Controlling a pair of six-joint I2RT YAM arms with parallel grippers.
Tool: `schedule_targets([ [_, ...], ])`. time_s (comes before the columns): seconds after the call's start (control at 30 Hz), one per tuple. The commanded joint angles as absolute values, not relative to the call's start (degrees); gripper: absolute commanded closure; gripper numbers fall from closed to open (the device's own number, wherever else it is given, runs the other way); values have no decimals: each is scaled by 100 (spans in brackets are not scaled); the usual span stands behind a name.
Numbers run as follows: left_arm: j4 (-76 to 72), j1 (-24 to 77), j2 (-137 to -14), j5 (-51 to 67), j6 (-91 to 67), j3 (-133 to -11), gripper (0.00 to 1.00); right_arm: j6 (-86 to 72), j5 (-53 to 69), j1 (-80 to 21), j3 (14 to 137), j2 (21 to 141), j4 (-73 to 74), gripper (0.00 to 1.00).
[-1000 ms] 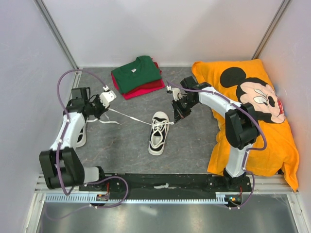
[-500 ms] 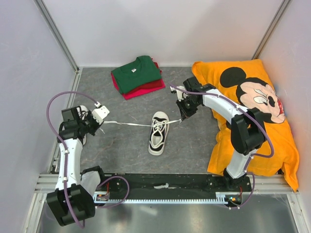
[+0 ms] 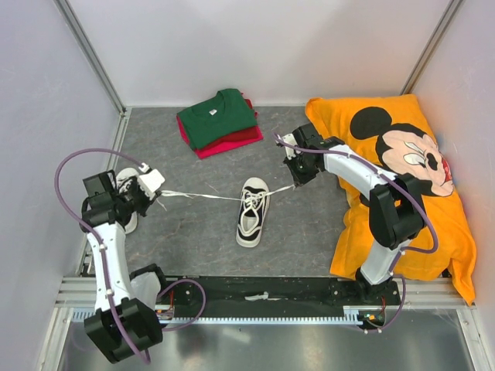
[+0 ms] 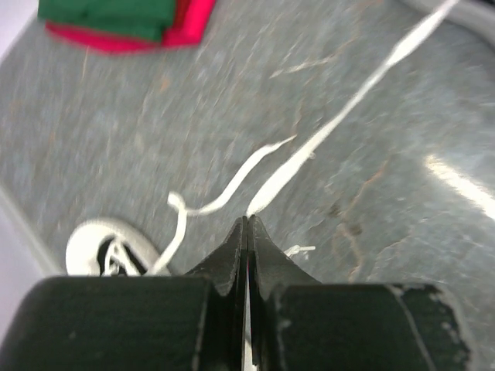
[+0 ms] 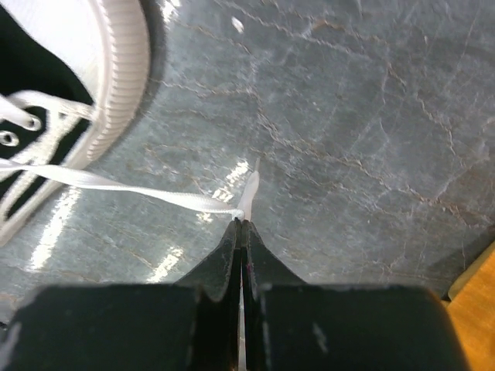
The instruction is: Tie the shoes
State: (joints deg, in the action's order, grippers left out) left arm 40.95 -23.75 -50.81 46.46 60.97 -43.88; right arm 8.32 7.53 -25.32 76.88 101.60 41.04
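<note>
Far left: a second small black-and-white canvas sneaker (image 4: 107, 250) lies beside the left arm, its laces loose. The left gripper (image 3: 159, 195) is pinched shut on one long white lace end (image 3: 203, 197). Over the last second I have swung this arm outward to the left, so the strand now runs nearly straight to the black-and-white low-top canvas sneaker (image 3: 250, 210) at table centre. The other lace end (image 3: 281, 188) is clamped in the right gripper (image 3: 297, 181), which has drawn back toward the orange cushion (image 3: 433, 224). Both strands are taut, so I judge the first knot is cinching. No bow yet.
</note>
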Motion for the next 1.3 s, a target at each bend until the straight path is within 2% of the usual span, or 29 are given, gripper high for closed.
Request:
schedule_targets([
  [0.0,5220,-1911,-4677,6099,7312,-4808,98,808,1360,-2663,8303,10142,3753,100],
  [0.17,5125,-118,-4491,6240,6944,-4808,98,642,2495,-2909,8788,10309,3202,100],
  [0.2,4880,634,-4465,6258,6769,-4799,98,607,2696,-2970,8920,10344,3104,100],
  [0.27,4257,1446,-4482,5987,5874,-4729,99,528,2960,-3120,9078,10485,2814,100],
  [0.3,3645,2364,-4526,5794,5662,-4729,98,484,3066,-3233,9262,10555,2734,100],
  [0.4,2659,3974,-4947,5178,5213,-4834,98,475,3576,-3427,9736,10985,2698,100],
  [0.5,1797,5031,-5693,4905,4931,-5123,98,492,4208,-3576,10141,11451,2689,100],
  [0.6,1084,5474,-6484,4737,4808,-5448,98,518,4675,-3691,10414,11829,2637,100],
  [0.73,28,5537,-7364,4886,4781,-5809,98,510,5185,-3823,10556,12242,2418,100],
  [0.83,139,5537,-7821,4965,4938,-6125,99,632,5317,-3788,10538,12471,2163,100],
  [0.87,593,5537,-7892,5027,5200,-6256,99,702,5387,-3771,10555,12533,2188,100],
  [1.03,1185,5555,-7708,5299,5939,-6091,99,712,5889,-3762,10652,12998,1917,100],
  [1.27,1248,5721,-7778,5484,5758,-6371,98,484,5792,-3797,11644,13912,1872,100],
])
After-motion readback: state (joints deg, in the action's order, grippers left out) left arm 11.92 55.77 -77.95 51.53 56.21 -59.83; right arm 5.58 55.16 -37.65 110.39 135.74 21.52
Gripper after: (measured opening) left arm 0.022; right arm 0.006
